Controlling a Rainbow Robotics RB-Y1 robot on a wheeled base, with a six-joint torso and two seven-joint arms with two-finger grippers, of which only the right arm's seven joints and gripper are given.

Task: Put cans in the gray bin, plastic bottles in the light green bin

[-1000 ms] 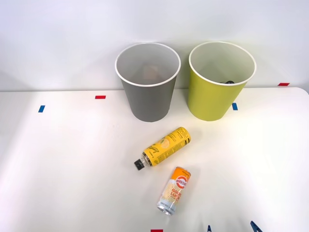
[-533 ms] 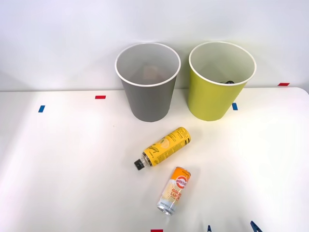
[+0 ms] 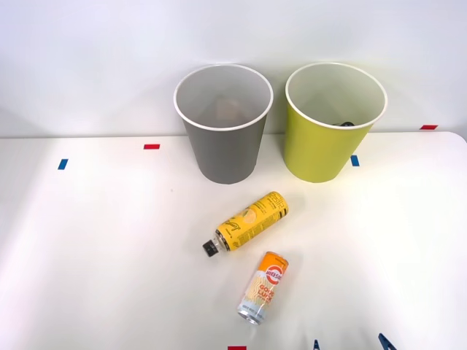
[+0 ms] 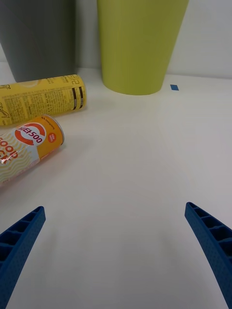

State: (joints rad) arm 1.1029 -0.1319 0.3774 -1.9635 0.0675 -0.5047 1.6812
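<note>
An orange-and-cream can [image 3: 263,287] [image 4: 26,147] lies on its side on the white table near the front. Just behind it a yellow plastic bottle [image 3: 246,222] [image 4: 41,98] with a black cap lies on its side, cap toward the front left. The gray bin [image 3: 223,122] [image 4: 38,38] and the light green bin [image 3: 334,120] [image 4: 140,43] stand upright side by side at the back; something dark shows inside the green one. My right gripper [image 3: 350,344] [image 4: 116,256] is open at the table's front edge, to the right of the can, holding nothing.
Small red and blue tape marks [image 3: 151,146] dot the white table [image 3: 95,248]. A white wall rises right behind the bins. Open tabletop lies to the left and right of the can and bottle.
</note>
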